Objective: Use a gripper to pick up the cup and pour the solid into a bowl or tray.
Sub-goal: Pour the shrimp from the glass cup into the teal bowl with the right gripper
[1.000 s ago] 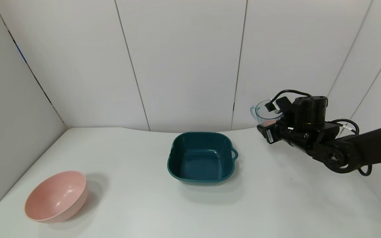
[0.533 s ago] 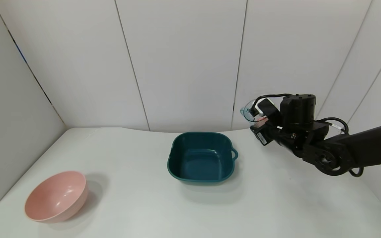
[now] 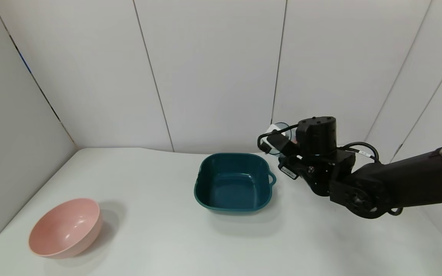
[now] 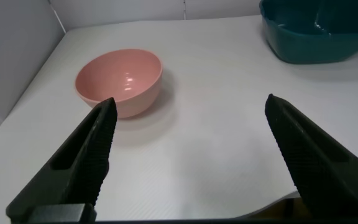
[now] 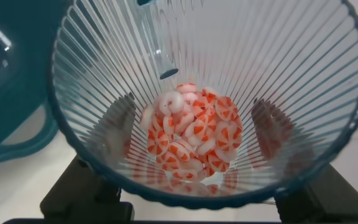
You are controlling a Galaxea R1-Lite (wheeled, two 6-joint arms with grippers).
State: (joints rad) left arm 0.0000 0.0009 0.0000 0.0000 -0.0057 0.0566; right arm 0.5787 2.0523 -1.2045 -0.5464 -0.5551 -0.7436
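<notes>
My right gripper [image 3: 284, 147] is shut on the translucent light-blue cup [image 3: 281, 132] and holds it in the air just right of the dark teal tray [image 3: 233, 182], near the tray's handle loop [image 3: 272, 178]. In the right wrist view the ribbed cup [image 5: 229, 50] fills the frame, with the orange-red and white solid [image 5: 191, 134] heaped at its bottom and the fingers [image 5: 107, 127] showing through its walls. The tray's rim [image 5: 11, 106] lies beside the cup. The tray is empty. My left gripper [image 4: 191, 134] is open and empty above the table's front left.
A round pink bowl [image 3: 65, 228] sits at the front left of the white table [image 3: 159, 237]; it also shows in the left wrist view [image 4: 120, 78], with the teal tray [image 4: 319, 37] farther off. White wall panels close the back and both sides.
My right arm has carried the cup leftward, from well right of the tray to just beside its right rim, and the cup has tilted toward the tray. The left arm has not moved.
</notes>
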